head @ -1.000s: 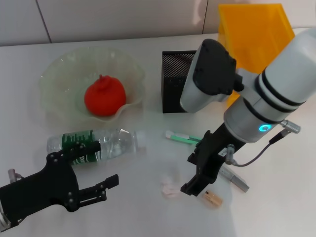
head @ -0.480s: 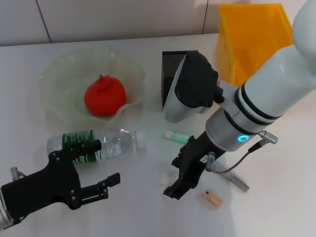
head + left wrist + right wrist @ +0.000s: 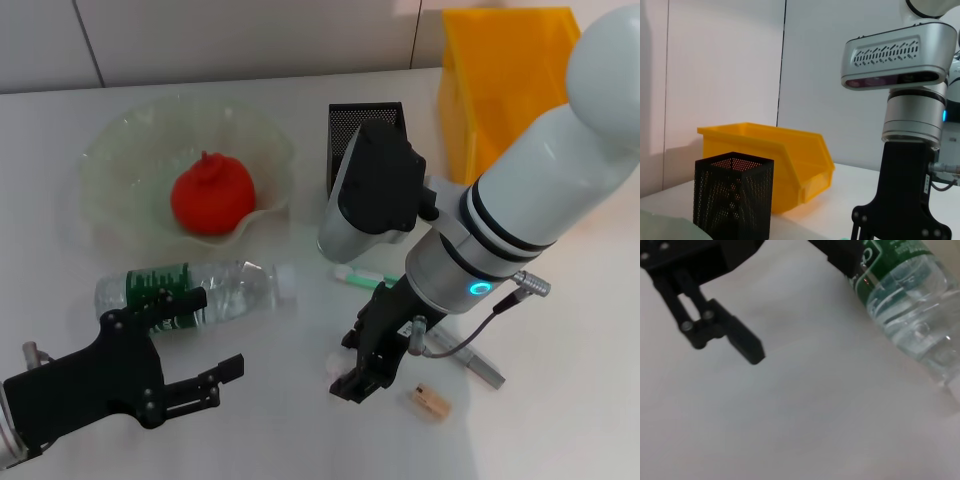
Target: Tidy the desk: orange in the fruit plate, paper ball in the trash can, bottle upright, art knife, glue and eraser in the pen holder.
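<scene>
The orange (image 3: 210, 196) lies in the fruit plate (image 3: 118, 142). On its side in front of the plate lies the bottle (image 3: 235, 290) (image 3: 900, 305). My left gripper (image 3: 220, 328) (image 3: 805, 310) stands open at the front left, one finger over the bottle's green label. My right gripper (image 3: 365, 372) (image 3: 900, 215) is low over the paper ball (image 3: 336, 370), which is mostly hidden. The eraser (image 3: 428, 402) lies just right of it. The glue (image 3: 358, 277) and the art knife (image 3: 472, 362) are partly covered by the right arm. The pen holder (image 3: 362, 125) (image 3: 732, 197) stands behind.
The trash can (image 3: 510, 70) (image 3: 775, 165) stands at the back right beside the pen holder. The right arm's white body (image 3: 520, 210) spans the table's right half.
My right arm has swung left and lowered, bringing its gripper from beside the eraser onto the paper ball. The left gripper has stayed put.
</scene>
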`<state>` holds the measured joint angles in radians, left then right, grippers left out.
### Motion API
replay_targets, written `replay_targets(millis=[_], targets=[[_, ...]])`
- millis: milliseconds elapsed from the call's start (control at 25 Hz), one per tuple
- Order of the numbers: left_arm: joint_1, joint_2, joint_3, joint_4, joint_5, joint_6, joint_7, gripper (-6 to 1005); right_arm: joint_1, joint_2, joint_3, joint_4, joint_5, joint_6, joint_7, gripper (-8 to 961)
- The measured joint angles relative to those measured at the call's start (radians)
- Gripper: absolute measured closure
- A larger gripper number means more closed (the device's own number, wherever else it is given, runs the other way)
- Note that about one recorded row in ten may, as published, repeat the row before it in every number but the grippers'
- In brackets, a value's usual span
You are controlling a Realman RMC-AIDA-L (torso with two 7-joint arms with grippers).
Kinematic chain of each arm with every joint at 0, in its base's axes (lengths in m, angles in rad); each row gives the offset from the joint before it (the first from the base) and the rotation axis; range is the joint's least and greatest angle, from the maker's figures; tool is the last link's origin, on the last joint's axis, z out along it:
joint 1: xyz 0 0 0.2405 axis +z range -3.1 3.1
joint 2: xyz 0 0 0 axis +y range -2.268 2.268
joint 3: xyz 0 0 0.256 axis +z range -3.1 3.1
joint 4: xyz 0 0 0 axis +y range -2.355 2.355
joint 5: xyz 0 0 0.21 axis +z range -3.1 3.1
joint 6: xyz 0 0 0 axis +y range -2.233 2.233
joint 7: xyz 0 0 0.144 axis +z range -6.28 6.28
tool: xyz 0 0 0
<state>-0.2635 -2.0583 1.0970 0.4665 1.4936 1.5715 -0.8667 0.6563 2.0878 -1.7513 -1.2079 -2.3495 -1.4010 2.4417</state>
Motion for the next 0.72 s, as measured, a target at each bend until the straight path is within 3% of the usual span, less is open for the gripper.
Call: replay_targets(millis=[240, 360, 440, 520, 560, 600, 720], targets=[[-0.002, 0.0, -0.002, 0.0, 0.007, 0.0, 0.0, 136, 0.001, -0.001, 0.005, -0.001, -0.003, 0.008, 0.0, 315], [-0.002, 0.0, -0.002, 0.0, 0.008, -0.001, 0.0, 136, -0.01, -0.002, 0.045, -0.032, -0.003, -0.005, 0.001, 442], [-0.002, 0.0, -0.002, 0.0, 0.008, 0.002, 0.0, 136, -0.021, -0.004, 0.101, -0.066, -0.003, -0.028, 0.001, 527], [-0.002, -0.001, -0.002, 0.0, 0.008, 0.002, 0.0, 136, -0.03, -0.005, 0.193, -0.1, 0.001, -0.068, 0.001, 548], [-0.002, -0.002, -0.002, 0.0, 0.008, 0.001, 0.0, 136, -0.036, -0.005, 0.292, -0.132, 0.003, -0.102, -0.006, 558], [-0.002, -0.002, -0.002, 0.0, 0.008, 0.001, 0.0, 136, -0.036, -0.005, 0.292, -0.132, 0.003, -0.102, -0.006, 569], [-0.002, -0.002, -0.002, 0.0, 0.008, 0.001, 0.0, 136, -0.054, -0.007, 0.433, -0.187, 0.003, -0.129, -0.026, 591]])
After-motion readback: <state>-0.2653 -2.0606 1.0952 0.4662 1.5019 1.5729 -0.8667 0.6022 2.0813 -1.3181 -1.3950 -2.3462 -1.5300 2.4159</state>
